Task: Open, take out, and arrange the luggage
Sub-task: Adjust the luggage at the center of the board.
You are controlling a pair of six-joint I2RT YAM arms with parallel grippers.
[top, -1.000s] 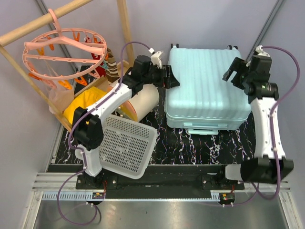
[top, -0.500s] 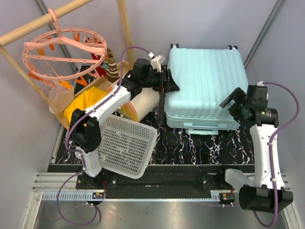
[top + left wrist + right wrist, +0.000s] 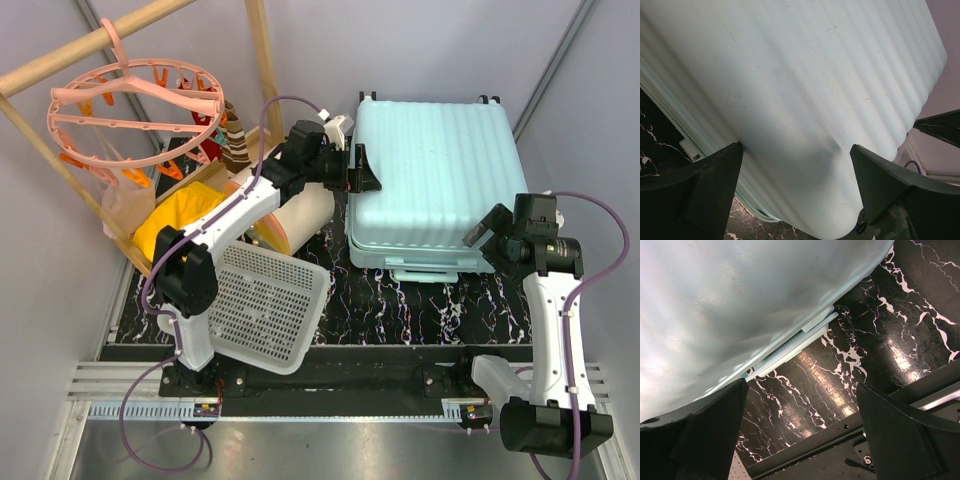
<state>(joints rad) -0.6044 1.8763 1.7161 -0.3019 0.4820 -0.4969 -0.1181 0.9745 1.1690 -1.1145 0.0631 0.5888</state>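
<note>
luggage [image 3: 430, 185]: shut, flat on dark marbled surface [image 3: 420, 300], right of centre | left jaws: spread, at its left edge, holding nothing | right jaws: spread, by its near right corner, empty

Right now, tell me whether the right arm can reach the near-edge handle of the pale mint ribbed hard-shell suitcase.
Probably yes: the right gripper hangs open by the suitcase's near right corner, with nothing between it and the handle.
</note>
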